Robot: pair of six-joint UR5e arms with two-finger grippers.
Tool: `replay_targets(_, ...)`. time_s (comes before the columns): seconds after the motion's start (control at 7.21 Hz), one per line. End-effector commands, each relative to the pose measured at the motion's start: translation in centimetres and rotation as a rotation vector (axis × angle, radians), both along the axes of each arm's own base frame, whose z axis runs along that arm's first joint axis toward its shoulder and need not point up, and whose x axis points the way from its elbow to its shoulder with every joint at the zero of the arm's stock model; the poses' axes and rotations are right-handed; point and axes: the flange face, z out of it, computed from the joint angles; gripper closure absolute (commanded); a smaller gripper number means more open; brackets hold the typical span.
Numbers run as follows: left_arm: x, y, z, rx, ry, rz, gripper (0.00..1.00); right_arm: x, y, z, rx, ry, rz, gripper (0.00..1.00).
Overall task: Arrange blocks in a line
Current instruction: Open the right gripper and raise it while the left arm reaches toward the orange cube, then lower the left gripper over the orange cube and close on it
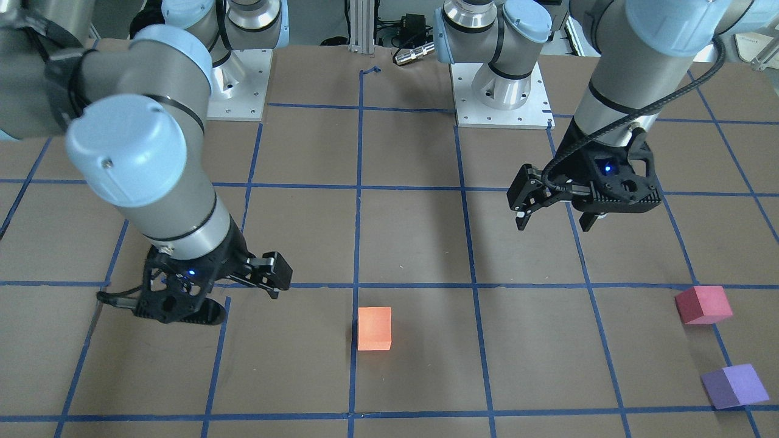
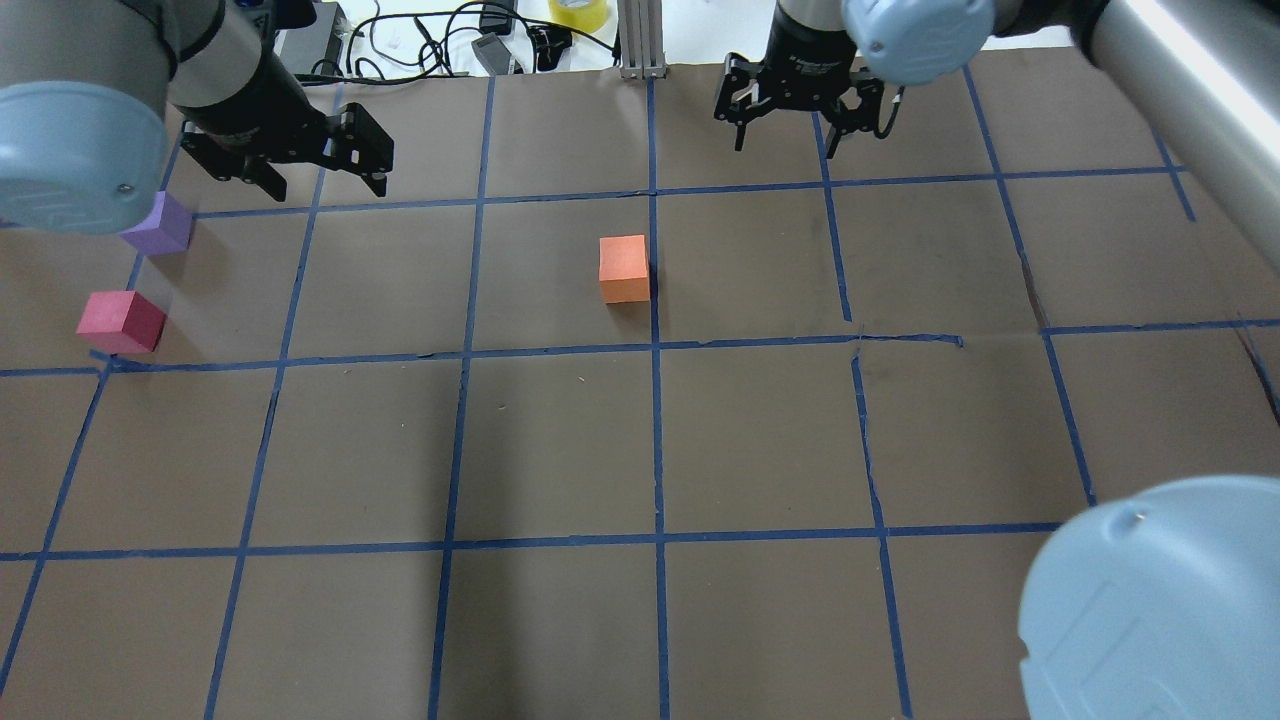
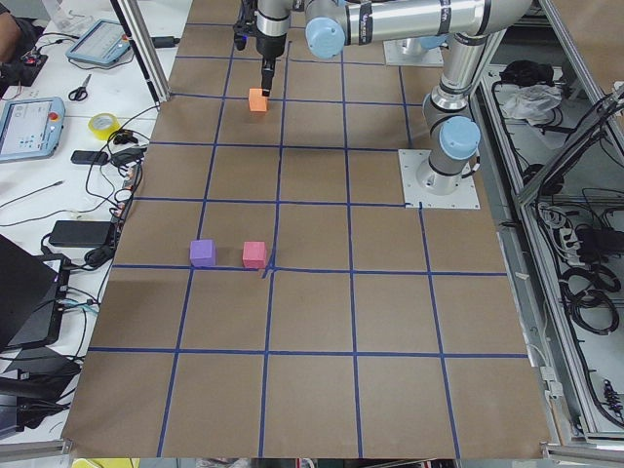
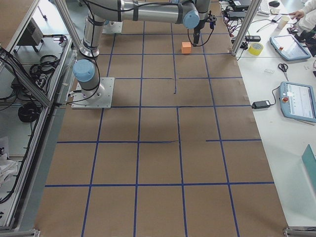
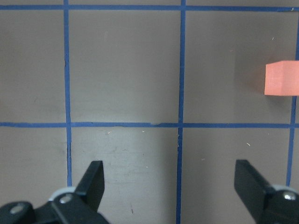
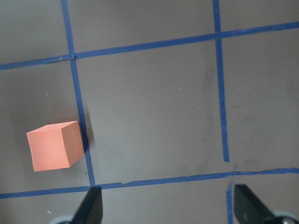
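Near the middle of the tabletop [image 2: 560, 440], just beside a blue tape line [image 2: 657, 420], the orange block [image 2: 624, 268] sat alone. The purple block [image 2: 158, 224] and the red-pink block [image 2: 122, 322] lay near each other but not touching, well off on the robot's left. Both the left jaws and the right jaws hung spread wide and empty above the surface, the left ones closest to the purple block. The step in hand was probably fetching the orange block with the left arm. To do it well, the jaws should turn to match the block's flat faces, come down centred and straddling it evenly, and squeeze lightly, since the block looked soft.
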Motion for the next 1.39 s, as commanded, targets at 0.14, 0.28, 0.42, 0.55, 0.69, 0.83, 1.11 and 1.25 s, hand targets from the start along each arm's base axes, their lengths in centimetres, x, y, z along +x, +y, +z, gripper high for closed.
replay_targets(0.14,-10.1,-2.6,-7.4,-0.059,0.044,0.019,0.0,-3.3,8.4,7.8,-0.003,0.046,0.132,0.0)
replay_targets(0.28,-12.6,-3.5,-10.6,-0.048,0.058,0.043,0.0,-3.1,9.9,8.1,-0.004,0.037,0.168,0.0)
replay_targets(0.42,-14.5,-4.3,-13.5,-0.029,0.056,0.024,0.0,-2.8,10.5,8.5,-0.018,0.028,0.17,0.0)
replay_targets(0.55,-15.8,-5.3,-16.0,-0.014,0.057,0.01,0.0,-3.9,10.0,8.0,-0.008,0.044,0.156,0.0)
replay_targets(0.69,-17.1,-6.8,-18.4,-0.03,0.06,-0.007,0.0,-4.3,10.2,8.3,-0.002,0.033,0.141,0.0)
replay_targets(0.83,-19.1,-7.9,-20.1,-0.037,0.061,-0.022,0.0,-4.5,10.1,8.5,-0.007,0.034,0.136,0.0)
replay_targets(1.11,-20.9,-8.9,-22.3,-0.025,0.053,-0.021,0.0,-4.7,11.0,7.8,0.072,0.046,0.134,0.0)
replay_targets(1.25,-21.3,-9.0,-22.9,-0.022,0.052,-0.024,0.0,-4.4,11.1,7.9,0.069,0.042,0.139,0.0)
